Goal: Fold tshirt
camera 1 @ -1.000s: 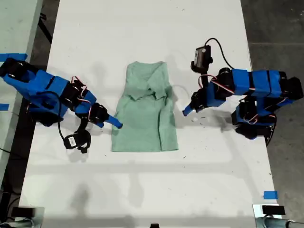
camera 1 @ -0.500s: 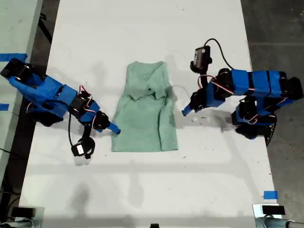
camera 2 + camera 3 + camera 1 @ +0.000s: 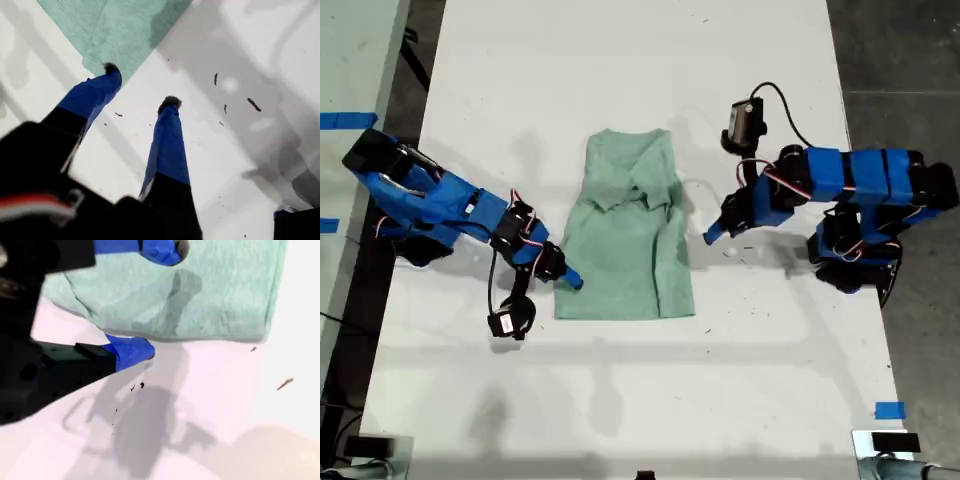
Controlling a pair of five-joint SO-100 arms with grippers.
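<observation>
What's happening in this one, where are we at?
Two blue arms work on a mint-green tshirt lying on a white table, already narrowed with its sleeves turned in. My second gripper, on the exterior view's left, is open at the shirt's edge near a bottom corner, one finger over the cloth and one beside it. My first gripper, on the exterior view's right, is open just off the opposite edge, holding nothing.
</observation>
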